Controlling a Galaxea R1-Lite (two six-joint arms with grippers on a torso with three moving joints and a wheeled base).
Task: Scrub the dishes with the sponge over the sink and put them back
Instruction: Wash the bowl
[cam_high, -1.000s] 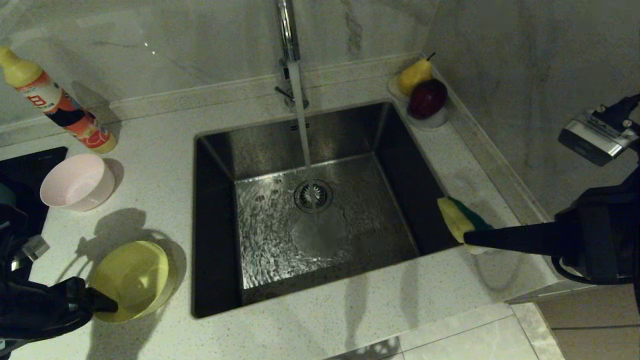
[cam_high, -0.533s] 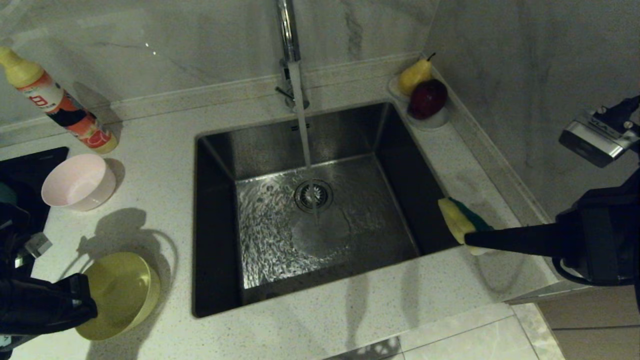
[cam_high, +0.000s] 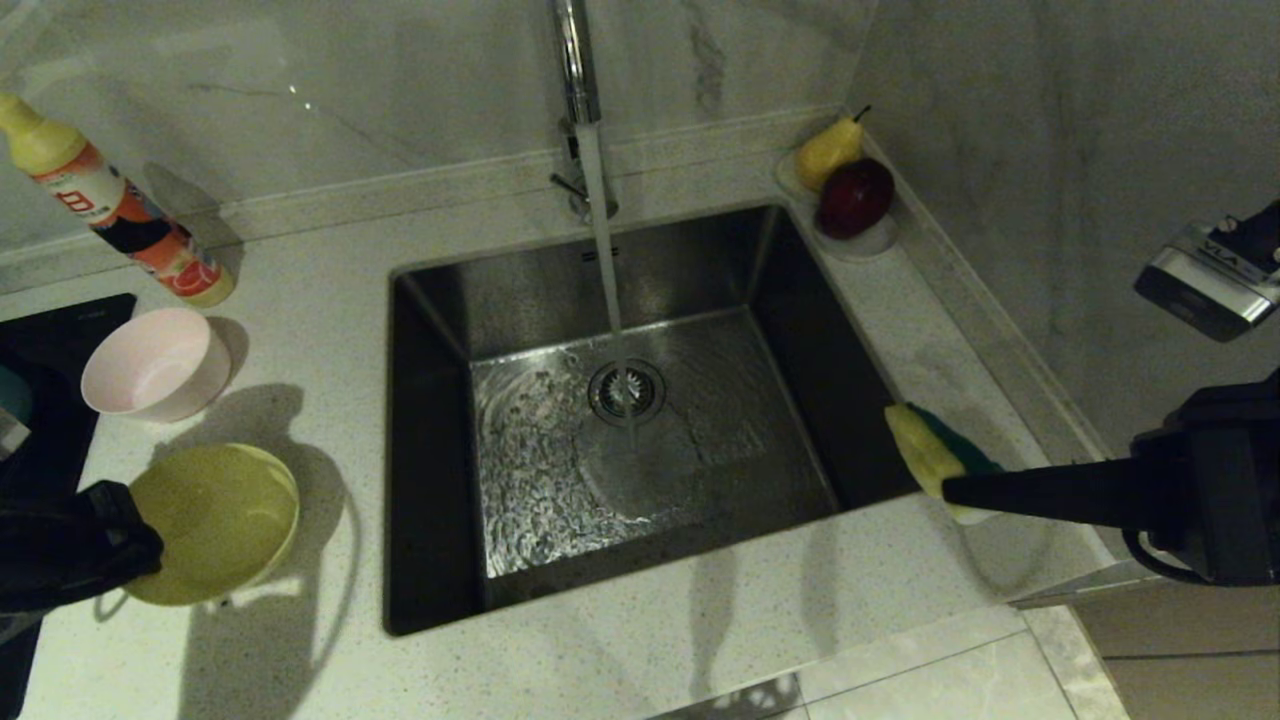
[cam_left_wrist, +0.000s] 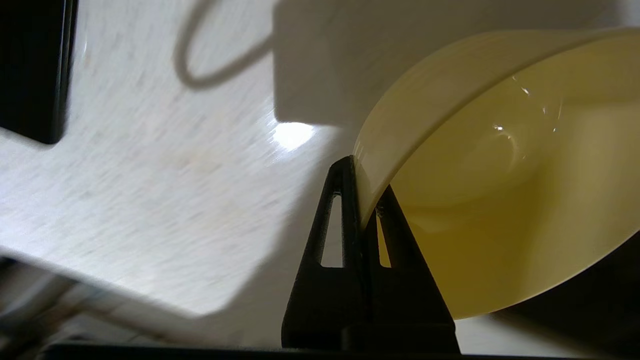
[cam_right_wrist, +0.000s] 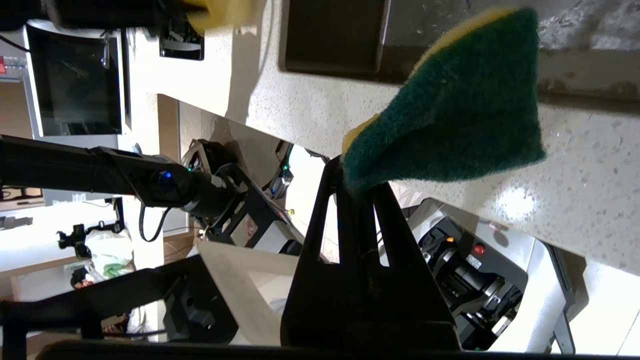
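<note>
The left gripper (cam_left_wrist: 367, 200) pinches the rim of the yellow bowl (cam_high: 215, 520), one finger inside the wall and one outside, and holds it tilted clear of the counter (cam_high: 330, 300), left of the sink (cam_high: 620, 420). The right gripper (cam_right_wrist: 357, 182) is clamped on a corner of the sponge (cam_high: 935, 455), which hangs at the sink's right edge. Water runs from the tap (cam_high: 575, 60) onto the drain. The pink bowl (cam_high: 155, 362) waits on the counter. The step looks like bringing the first bowl to be scrubbed. Next, the bowl should travel right over the basin and the sponge left to meet its inside.
</note>
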